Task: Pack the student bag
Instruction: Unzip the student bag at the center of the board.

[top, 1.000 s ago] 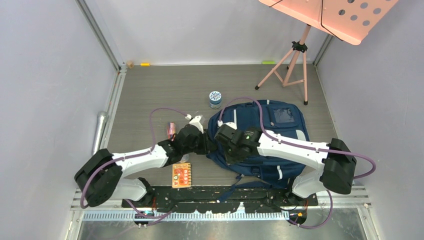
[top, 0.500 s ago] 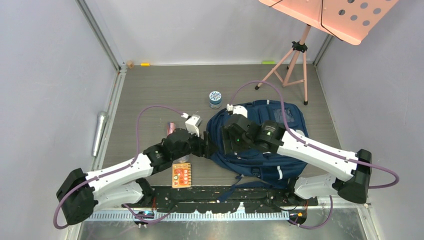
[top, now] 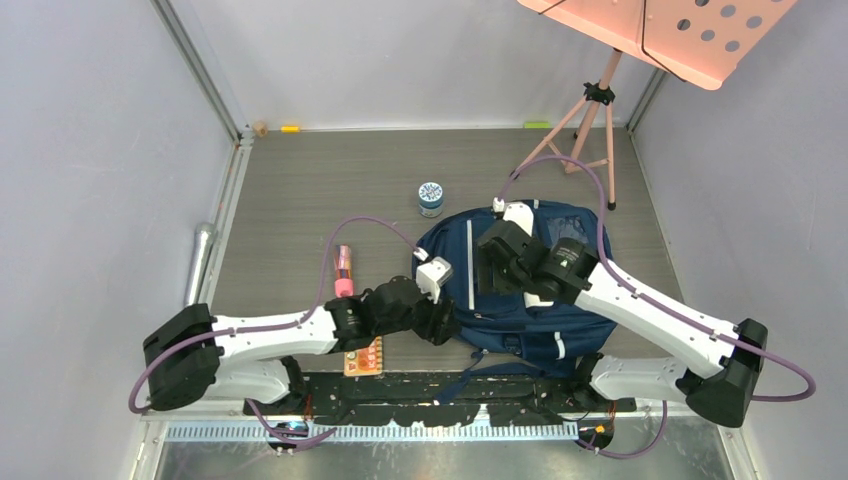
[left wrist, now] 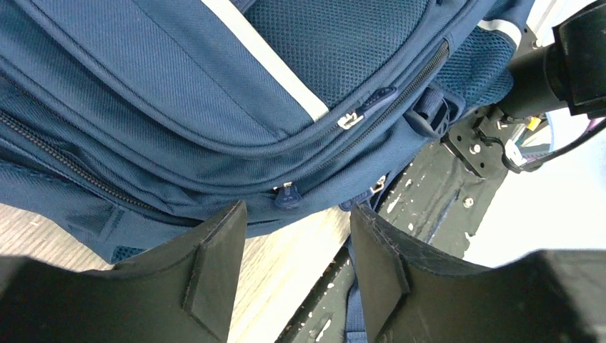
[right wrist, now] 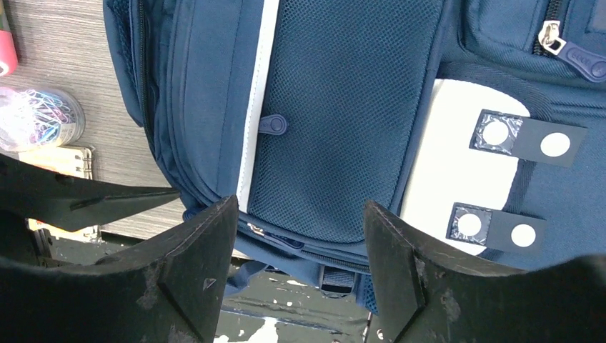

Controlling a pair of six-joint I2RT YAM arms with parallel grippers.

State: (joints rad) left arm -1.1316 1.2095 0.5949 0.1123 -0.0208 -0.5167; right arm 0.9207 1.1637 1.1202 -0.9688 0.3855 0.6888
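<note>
Top external view showed the grey worktop (top: 300,190) carrying the navy student bag (top: 505,325), which lay flat right of centre, toward the near edge. A pink music stand (top: 660,30) stood at the far right corner. The right gripper (right wrist: 299,206) hovered over the bag's mesh pocket, jaws apart and empty. The left gripper (left wrist: 296,211) was at the bag's near left side, jaws likewise apart. A small blue-lidded jar (top: 430,197) stood just beyond the bag.

White arm links (top: 270,330), black joints (top: 180,355), black base plate (top: 420,400), looping purple cables (top: 352,220)
</note>
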